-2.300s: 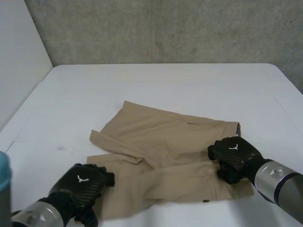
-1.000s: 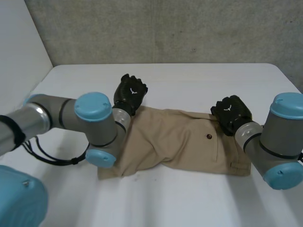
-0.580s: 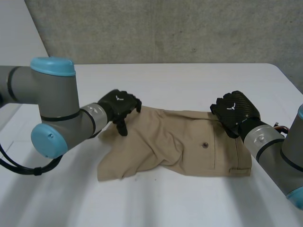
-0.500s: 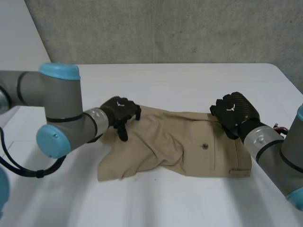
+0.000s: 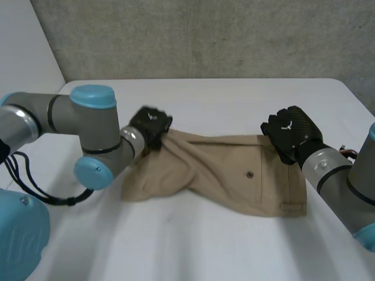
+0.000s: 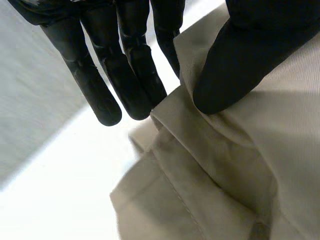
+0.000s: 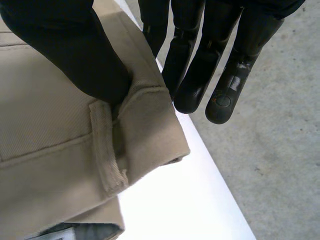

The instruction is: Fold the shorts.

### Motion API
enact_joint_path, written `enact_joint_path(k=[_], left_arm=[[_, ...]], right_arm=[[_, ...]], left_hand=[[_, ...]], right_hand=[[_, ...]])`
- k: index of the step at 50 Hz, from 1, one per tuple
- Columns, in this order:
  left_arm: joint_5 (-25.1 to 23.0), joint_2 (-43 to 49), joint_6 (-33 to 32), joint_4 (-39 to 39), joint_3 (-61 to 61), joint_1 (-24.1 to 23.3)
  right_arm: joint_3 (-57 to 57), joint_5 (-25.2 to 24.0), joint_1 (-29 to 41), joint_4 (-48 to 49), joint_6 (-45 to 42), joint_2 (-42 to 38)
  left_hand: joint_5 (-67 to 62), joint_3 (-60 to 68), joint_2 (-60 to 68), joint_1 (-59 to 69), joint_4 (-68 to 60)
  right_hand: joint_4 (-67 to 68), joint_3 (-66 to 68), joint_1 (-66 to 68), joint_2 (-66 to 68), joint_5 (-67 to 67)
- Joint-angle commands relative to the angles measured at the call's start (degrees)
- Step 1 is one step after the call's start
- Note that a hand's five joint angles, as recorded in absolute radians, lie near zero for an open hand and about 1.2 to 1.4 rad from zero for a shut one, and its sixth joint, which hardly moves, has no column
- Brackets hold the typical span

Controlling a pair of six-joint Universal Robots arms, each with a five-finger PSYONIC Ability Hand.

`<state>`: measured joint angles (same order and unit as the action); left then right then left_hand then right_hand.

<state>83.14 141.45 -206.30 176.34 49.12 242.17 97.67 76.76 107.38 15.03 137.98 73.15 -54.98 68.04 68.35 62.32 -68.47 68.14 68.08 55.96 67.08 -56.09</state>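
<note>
Shorts (image 5: pixel 222 175), tan and doubled over on themselves, lie lengthwise across the middle of the white worktop (image 5: pixel 193 246). Their near edge rests on the surface. We note a small dark button (image 5: pixel 250 174) toward the waistband end.

Left hand (image 5: pixel 151 124): at the far corner of the leg end. In the left wrist view its thumb (image 6: pixel 235 65) presses down on the hem fold while the straight fingers (image 6: pixel 127 80) run behind the cloth edge, so we read it as pinching the shorts. The fabric beside it bunches in loose folds.

Right hand (image 5: pixel 291 136): at the far corner of the waistband end. In the right wrist view its thumb (image 7: pixel 75 55) sits on top of the waistband just beside a belt loop (image 7: pixel 106 150), with the fingers (image 7: pixel 192 75) straight beyond the edge. The corner is nipped between them.
</note>
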Motion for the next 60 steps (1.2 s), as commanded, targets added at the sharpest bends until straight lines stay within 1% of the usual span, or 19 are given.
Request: enact_joint_path(k=[1, 3, 4, 8, 12, 15, 22, 29, 33, 37, 38, 43, 44, 46, 47, 51, 54, 56, 60], left_arm=[[2.64, -2.76, -4.71, 12.88, 1.15, -0.91], [2.64, -2.59, -7.26, 14.12, 1.15, -0.99], [2.64, -2.50, -10.06, 15.08, 1.07, -1.08], [2.55, -0.84, -16.92, 17.27, 0.80, -1.26], [2.73, 1.27, -20.71, 20.09, 0.89, -1.69], [2.99, 1.72, -20.90, 20.10, 1.41, -2.22], [3.17, 0.58, -20.90, 20.10, 6.15, -2.84], [3.26, -8.90, -20.72, 20.01, 16.08, -2.58], [3.17, -16.28, -20.72, 19.48, 24.07, -2.49], [2.99, -23.67, -20.98, 18.78, 33.04, -2.49], [2.99, -25.16, -21.25, 18.52, 34.80, -2.58], [3.08, -34.38, -21.42, 12.65, 46.56, -2.84], [3.08, -35.45, -21.34, 11.76, 47.90, -2.84], [3.17, -36.95, -21.16, 10.35, 50.27, -2.93], [3.34, -37.91, -20.99, 9.12, 52.37, -2.93], [4.04, -38.88, -20.46, 9.11, 55.29, -2.75], [5.54, -40.11, -19.50, 10.07, 55.73, -2.40], [7.12, -41.61, -16.60, 11.83, 55.73, -2.14], [7.83, -44.60, -8.87, 12.54, 55.91, -1.08]], right_arm=[[-4.41, 0.49, 0.37, -0.09, 0.45, -2.92], [-6.51, 0.84, 0.37, -0.18, 0.62, -4.67], [-7.31, 0.85, 0.37, -0.18, 0.71, -5.38], [-10.65, 1.02, 0.19, -0.18, 1.76, -8.98], [-14.61, 1.29, 0.11, -0.97, 4.05, -13.29], [-17.32, 1.20, 0.02, -3.42, 5.54, -15.75], [-18.04, 1.11, 0.11, -7.47, 6.25, -14.62], [-14.36, 0.76, 0.11, -8.96, 6.25, -8.12], [-12.07, 0.41, 0.11, -12.38, 5.99, -3.55], [-11.62, -0.56, -0.07, -21.69, 5.02, 0.14], [-11.71, -1.43, -0.16, -27.45, 4.15, 1.46], [-9.44, -5.30, -0.07, -42.35, -1.39, 4.89], [-8.64, -5.74, -0.16, -43.58, -2.44, 5.24], [-5.23, -6.79, -0.16, -44.21, -4.46, 5.95], [-4.08, -6.97, -0.16, -43.78, -4.73, 6.04], [1.46, -6.98, -0.07, -38.51, -4.82, 7.09], [5.76, -6.89, -0.16, -33.08, -4.65, 8.67], [7.70, -6.89, -0.16, -30.69, -4.47, 9.46], [11.84, -6.80, -0.16, -26.38, -4.12, 11.13]], left_hand=[[-15.02, 11.96, 11.65, 17.68, -11.53], [-15.02, 11.96, 11.65, 17.68, -11.53], [-15.02, 11.96, 11.65, 17.68, -11.53], [-15.02, 11.96, 11.65, 17.68, -11.53], [-15.02, 11.96, 11.65, 17.68, -11.53], [-15.02, 11.96, 11.65, 17.68, -11.53], [-15.02, 11.96, 11.65, 17.68, -11.53], [-15.02, 11.96, 11.65, 17.68, -11.53], [-15.02, 11.96, 11.65, 17.68, -11.53], [-15.02, 11.96, 11.65, 17.68, -11.53], [-15.02, 11.96, 11.65, 17.68, -11.53], [-15.02, 11.96, 11.65, 17.68, -11.53], [-14.04, 10.98, 10.68, 16.70, -10.55], [-7.01, 3.95, 3.64, 9.67, -3.52], [6.02, -9.08, -9.39, -3.36, 9.51], [25.27, -28.33, -28.64, -22.62, 28.77], [28.02, -31.08, -31.38, -25.36, 31.51], [29.19, -32.25, -32.56, -26.53, 32.69], [33.40, -36.46, -36.76, -30.74, 36.89]], right_hand=[[11.86, 11.92, 24.04, 12.92, -13.91], [11.86, 11.92, 24.04, 12.92, -13.91], [11.86, 11.92, 24.04, 12.92, -13.91], [11.86, 11.92, 24.04, 12.92, -13.91], [11.86, 11.92, 24.04, 12.92, -13.91], [11.86, 11.92, 24.04, 12.92, -13.91], [11.86, 11.92, 24.04, 12.92, -13.91], [11.86, 11.92, 24.04, 12.92, -13.91], [11.86, 11.92, 24.04, 12.92, -13.91], [11.86, 11.92, 24.04, 12.92, -13.91], [11.86, 11.92, 24.04, 12.92, -13.91], [11.86, 11.92, 24.04, 12.92, -13.91], [11.86, 11.92, 24.04, 12.92, -13.91], [11.86, 11.92, 24.04, 12.92, -13.91], [11.86, 11.92, 24.04, 12.92, -13.91], [11.86, 11.92, 24.04, 12.92, -13.91], [11.86, 11.92, 24.04, 12.92, -13.91], [11.86, 11.92, 24.04, 12.92, -13.91], [11.86, 11.92, 24.04, 12.92, -13.91]])
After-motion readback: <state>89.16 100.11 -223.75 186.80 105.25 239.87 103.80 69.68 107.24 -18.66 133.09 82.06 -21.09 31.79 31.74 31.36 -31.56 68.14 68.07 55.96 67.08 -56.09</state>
